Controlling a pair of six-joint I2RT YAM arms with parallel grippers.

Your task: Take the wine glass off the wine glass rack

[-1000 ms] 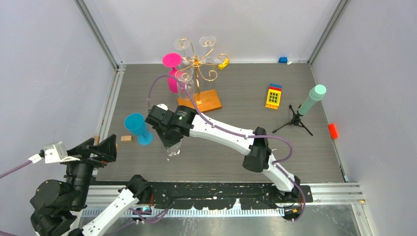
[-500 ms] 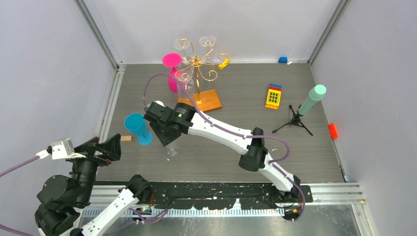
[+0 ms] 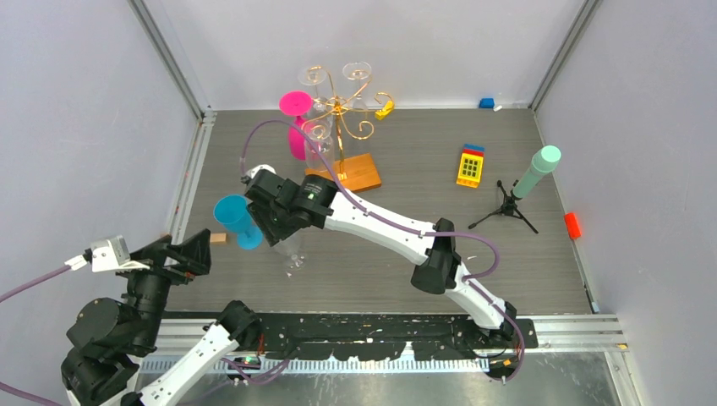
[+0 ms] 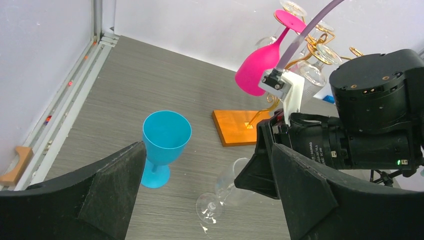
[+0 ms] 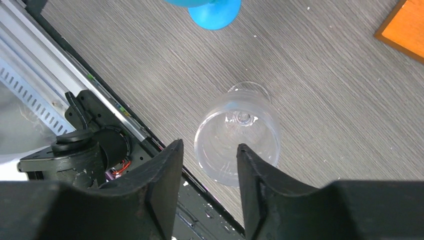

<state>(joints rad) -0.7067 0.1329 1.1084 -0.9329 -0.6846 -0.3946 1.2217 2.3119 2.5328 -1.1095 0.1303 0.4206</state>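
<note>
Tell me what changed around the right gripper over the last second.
The right gripper opened, letting go of the clear wine glass, and moved slightly toward the back of the table. The left gripper edged slightly right, staying open. The wine glass rack and pink glass kept their places.

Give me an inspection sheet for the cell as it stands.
Surface: grey table, few white specks.
Job's things: wine glass rack upright, pink glass and clear glasses hanging; clear wine glass off it, on the table.
Clutter: blue goblet, toy block, tripod, red piece.
Grippers: left gripper jaws wide, empty; right gripper jaws apart above the clear wine glass.
Cables: purple cable loops near the rack.
Surroundings: plain walls, nothing else seen.
</note>
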